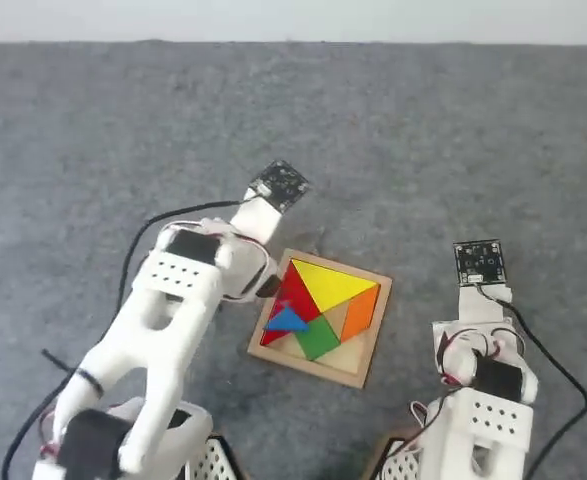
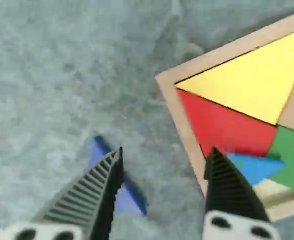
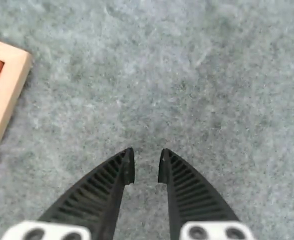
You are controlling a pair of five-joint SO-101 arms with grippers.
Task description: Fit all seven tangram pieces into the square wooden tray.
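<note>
The square wooden tray (image 1: pixel 365 360) lies mid-table and holds a yellow triangle (image 1: pixel 328 283), a red triangle (image 1: pixel 295 295), a small blue triangle (image 1: pixel 287 320), a green piece (image 1: pixel 318 338) and an orange piece (image 1: pixel 359 312). My left gripper (image 2: pixel 167 154) hangs open over the carpet just outside the tray's wall (image 2: pixel 179 107). A dark blue piece (image 2: pixel 126 197) lies on the carpet, partly hidden under one finger (image 2: pixel 106 185). Inside the tray, the small blue triangle (image 2: pixel 257 166) rests tilted over the red triangle (image 2: pixel 227 127) and the green piece (image 2: pixel 292 150). My right gripper (image 3: pixel 145 166) stands slightly open above bare carpet, holding nothing.
Grey carpet (image 1: pixel 423 150) covers the whole table. One tray corner (image 3: pixel 9 85) lies well off to the side of the right gripper. A strip of bare wood (image 1: pixel 348 352) shows inside the tray along its near side.
</note>
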